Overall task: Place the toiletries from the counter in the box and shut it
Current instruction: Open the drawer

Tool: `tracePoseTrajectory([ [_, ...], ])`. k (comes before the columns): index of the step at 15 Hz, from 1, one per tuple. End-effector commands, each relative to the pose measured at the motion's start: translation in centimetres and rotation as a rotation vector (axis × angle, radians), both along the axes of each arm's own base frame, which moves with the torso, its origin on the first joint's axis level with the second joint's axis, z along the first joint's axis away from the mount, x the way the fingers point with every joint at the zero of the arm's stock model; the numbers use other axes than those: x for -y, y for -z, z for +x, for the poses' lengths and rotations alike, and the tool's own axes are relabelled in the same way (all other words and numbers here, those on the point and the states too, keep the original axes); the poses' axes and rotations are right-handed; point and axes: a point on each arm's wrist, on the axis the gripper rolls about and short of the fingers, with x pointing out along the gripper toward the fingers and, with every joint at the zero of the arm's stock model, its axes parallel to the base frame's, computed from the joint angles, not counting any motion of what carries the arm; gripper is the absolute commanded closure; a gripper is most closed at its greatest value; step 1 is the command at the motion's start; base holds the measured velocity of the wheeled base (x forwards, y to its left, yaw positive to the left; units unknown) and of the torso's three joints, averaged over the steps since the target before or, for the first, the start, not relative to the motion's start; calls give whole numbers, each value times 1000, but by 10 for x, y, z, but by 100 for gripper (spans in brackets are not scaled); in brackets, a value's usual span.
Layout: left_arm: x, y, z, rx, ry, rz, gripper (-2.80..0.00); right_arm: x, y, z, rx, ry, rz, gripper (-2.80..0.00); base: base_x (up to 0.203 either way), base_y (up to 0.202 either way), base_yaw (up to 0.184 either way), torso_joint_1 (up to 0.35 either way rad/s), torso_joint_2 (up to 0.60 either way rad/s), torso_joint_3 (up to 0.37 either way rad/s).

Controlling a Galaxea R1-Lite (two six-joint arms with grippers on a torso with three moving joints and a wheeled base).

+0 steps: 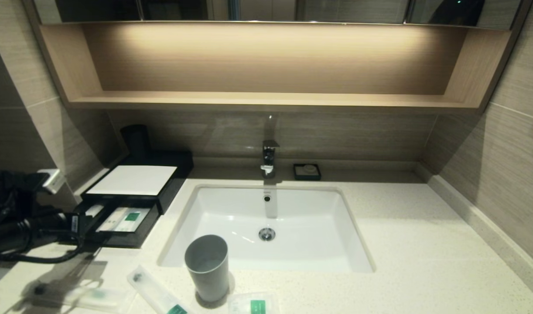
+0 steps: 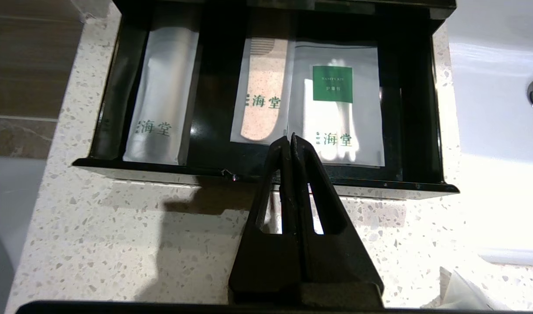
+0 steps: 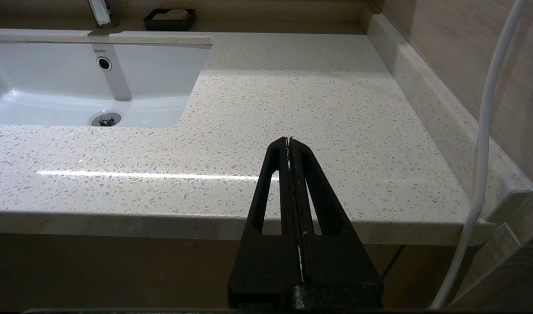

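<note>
The black box (image 1: 133, 179) with a white top panel stands at the back left of the counter (image 1: 423, 244). Its drawer (image 2: 423, 109) is pulled out and holds three packets, one with a green label (image 2: 336, 104). My left gripper (image 2: 291, 138) is shut and empty, its tips just above the drawer's front edge. On the counter near the front edge lie toiletries: a long packet (image 1: 155, 293), a small squarish one (image 1: 253, 304) and another long one (image 1: 87, 296) in the arm's shadow. My right gripper (image 3: 289, 140) is shut and empty at the counter's front right edge.
A grey cup (image 1: 207, 267) stands between the long and the squarish packet, in front of the white sink (image 1: 358, 248). A faucet (image 1: 269, 158) and a black soap dish (image 1: 307, 171) sit behind the sink. A dark cup (image 1: 135, 139) stands behind the box.
</note>
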Motion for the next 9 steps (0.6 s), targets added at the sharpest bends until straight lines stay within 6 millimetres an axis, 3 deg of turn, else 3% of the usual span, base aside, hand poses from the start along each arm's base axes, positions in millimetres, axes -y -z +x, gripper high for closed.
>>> tracePoseTrajectory([
  [1,1,-22,-15,56,-13,20,0,0,0,0,-1,0,0,0,0,0,0,0,0,0],
  [9,2,-49,-54,83,-57,33,0,0,0,0,-2,0,0,0,0,0,0,0,0,0],
])
